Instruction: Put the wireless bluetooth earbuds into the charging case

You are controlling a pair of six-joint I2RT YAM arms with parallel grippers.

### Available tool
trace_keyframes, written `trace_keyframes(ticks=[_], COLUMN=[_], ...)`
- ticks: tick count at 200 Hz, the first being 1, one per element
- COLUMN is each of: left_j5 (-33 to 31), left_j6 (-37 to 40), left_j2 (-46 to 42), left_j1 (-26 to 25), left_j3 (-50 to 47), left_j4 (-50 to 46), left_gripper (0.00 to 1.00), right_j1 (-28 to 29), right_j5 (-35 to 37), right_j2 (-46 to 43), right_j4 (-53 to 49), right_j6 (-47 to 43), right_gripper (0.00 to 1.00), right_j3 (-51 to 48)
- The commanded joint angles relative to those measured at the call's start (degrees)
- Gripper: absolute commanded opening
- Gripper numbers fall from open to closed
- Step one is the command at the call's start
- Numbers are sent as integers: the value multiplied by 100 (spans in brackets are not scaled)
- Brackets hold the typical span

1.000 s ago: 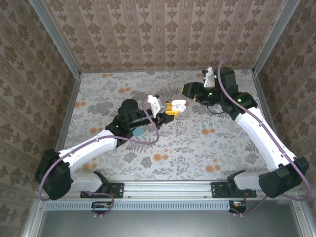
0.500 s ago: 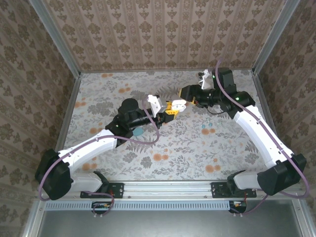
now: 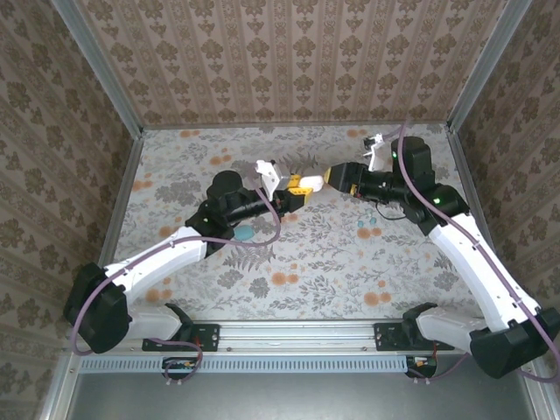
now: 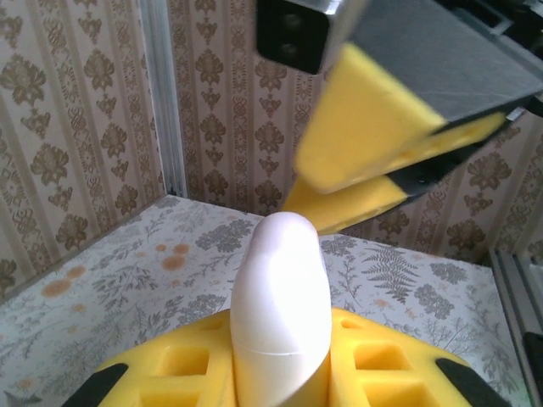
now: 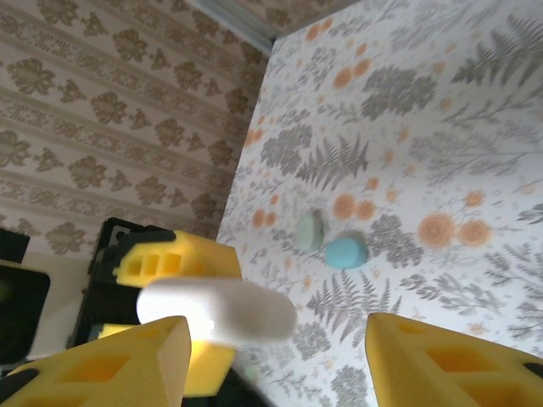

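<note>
- Top view: the left tool [image 3: 300, 184] and the right tool [image 3: 332, 178] meet nose to nose above the middle of the flowered tabletop [image 3: 306, 262], their yellow fingers just beside each other. A teal oval lies on the tabletop beside the left arm, partly hidden by it and well apart from both tools.
- Left wrist view: the left tool is clamped narrow on a white rounded item [image 4: 280, 288], which stands up between its yellow fingers, a thin seam running across its body. The right tool's two yellow fingers sit just above and behind the item's tip; whether they touch it I cannot tell.
- Right wrist view: the right tool's fingers stand wide apart and grip nothing. The white rounded item, held by the left tool, points into the gap between them. Beyond, two small separate ovals lie just beside each other, one teal, one paler green.
</note>
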Motion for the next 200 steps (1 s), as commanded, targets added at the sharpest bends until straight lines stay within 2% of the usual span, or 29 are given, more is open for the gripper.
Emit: trace_keyframes(ticks=[1,33,69,106,128,200], left_j5=[135,292,367,689,1099,451], left_j6=[-691,-1605,-2048,-2655,-3055,-3856], left_j2=[192,672,1403,2668,3449,4910], left_j1=[236,601,723,872,888,970], left_j3=[269,489,975,1634,2125,3432], left_j4=[24,-536,-1410,-1810,-1881,-2780], left_gripper=[24,24,22,20,19,20], right_j1=[-12,-75,-113,-136,-147,-171], right_j5=[1034,1451,1614,1625,1616,1698], right_j2=[-418,-710,-856,-896,-901,-1094], right_j4=[-53,-93,-114,-147,-189,-246], right_j6=[-237,-127,-20,49,77,244], right_gripper=[59,60,60,60,60,60], right_j3=[-233,-582,-863,-1035,-1080,-1330])
